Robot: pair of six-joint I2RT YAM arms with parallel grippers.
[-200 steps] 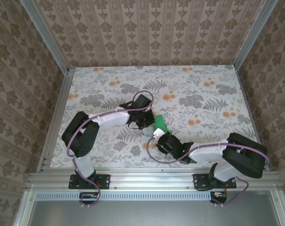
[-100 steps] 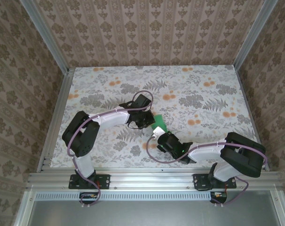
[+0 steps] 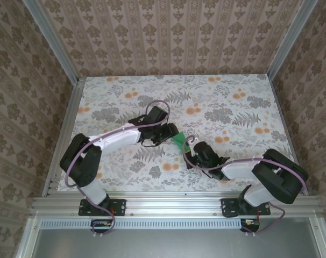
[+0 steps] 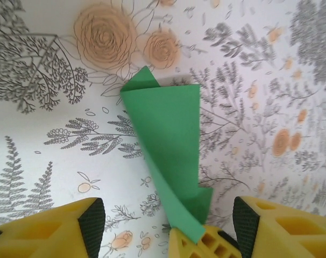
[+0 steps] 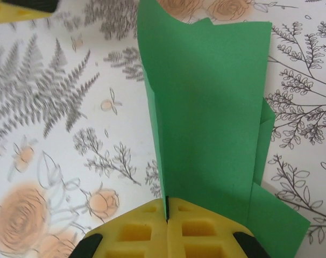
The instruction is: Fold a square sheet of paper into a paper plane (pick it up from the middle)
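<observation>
The bright green sheet of paper [image 3: 179,141] is folded into a narrow creased shape and sits at the table's middle, between the two grippers. My right gripper [image 5: 167,212] is shut on the near end of the paper [image 5: 211,107], which stands up on edge from its yellow fingers. In the top view the right gripper [image 3: 189,149] is just right of the paper. My left gripper [image 4: 168,223] is open, its fingers wide apart on either side of the paper [image 4: 165,145] without touching it. From above, the left gripper [image 3: 170,133] is just left of the paper.
The table [image 3: 233,102] has a floral cloth. Patterned walls with metal posts close it in on three sides. An aluminium rail [image 3: 168,203] runs along the near edge by the arm bases. There is free room at the back and on both sides.
My left gripper has opened and let go of the paper. The right gripper has shut on the paper and shifted slightly away from the near edge with it.
</observation>
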